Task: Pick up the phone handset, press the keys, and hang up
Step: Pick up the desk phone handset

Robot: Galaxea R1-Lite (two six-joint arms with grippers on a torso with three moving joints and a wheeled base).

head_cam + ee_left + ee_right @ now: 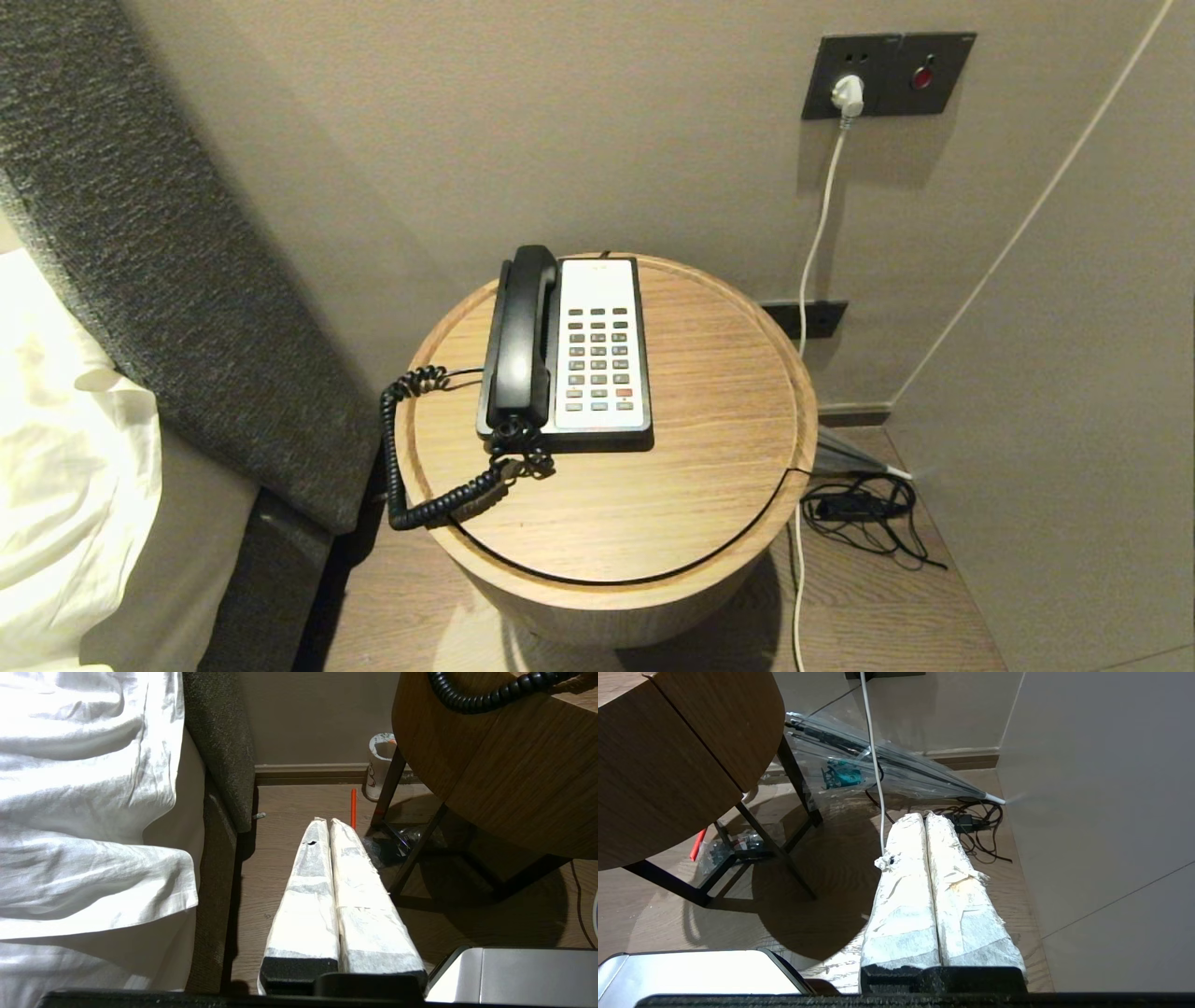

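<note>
A black handset (521,341) lies in its cradle on the left side of a white desk phone (602,350) with a grey keypad (597,359). The phone stands on a round wooden side table (709,439). A black coiled cord (425,467) runs from the handset's near end over the table's left edge; it also shows in the left wrist view (490,695). Neither arm shows in the head view. My left gripper (326,821) is shut and empty, low over the floor between bed and table. My right gripper (924,816) is shut and empty, low over the floor right of the table.
A bed with white sheets (65,467) and a dark padded headboard (187,261) stands on the left. A wall is close on the right (1074,373). A white cable (817,233) hangs from a wall socket. A folded umbrella (887,760) and black cables (864,509) lie on the floor.
</note>
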